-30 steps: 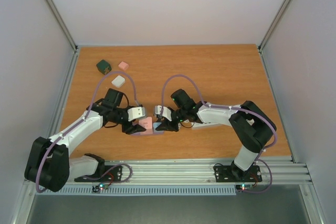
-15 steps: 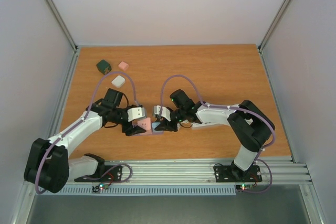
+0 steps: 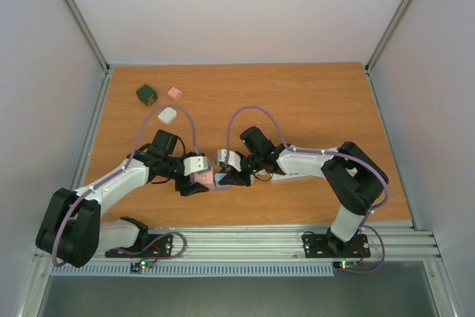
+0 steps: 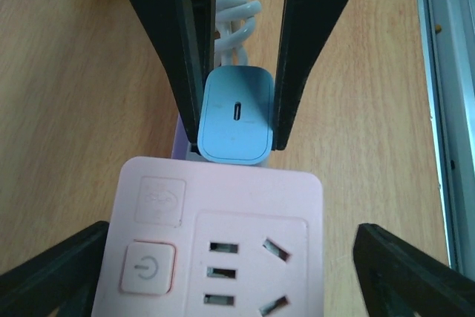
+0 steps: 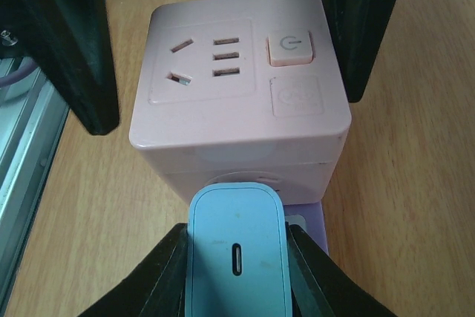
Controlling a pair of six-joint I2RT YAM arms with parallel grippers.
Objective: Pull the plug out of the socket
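A pink cube socket [image 3: 205, 178] sits on the wooden table; its top face shows in the left wrist view [image 4: 223, 243] and the right wrist view [image 5: 237, 72]. A light blue plug [image 3: 221, 179] is plugged into its side. My right gripper [image 3: 225, 178] is shut on the blue plug [image 5: 236, 257], its fingers [image 4: 185, 50] pressed on both sides. My left gripper [image 3: 197, 182] is open and straddles the socket, one finger [image 5: 74, 50] on each side, apart from its right side.
A lilac piece [image 5: 315, 224] lies under the plug. A white coiled cable [image 4: 236, 20] lies behind the plug. A dark green cube [image 3: 147, 94], a small pink block [image 3: 174, 93] and a white block [image 3: 168, 115] lie at the back left. A metal rail [image 4: 445, 109] runs along the near edge.
My left gripper has come down a little, and its open fingers now reach around the pink socket. The right gripper has stayed shut on the plug.
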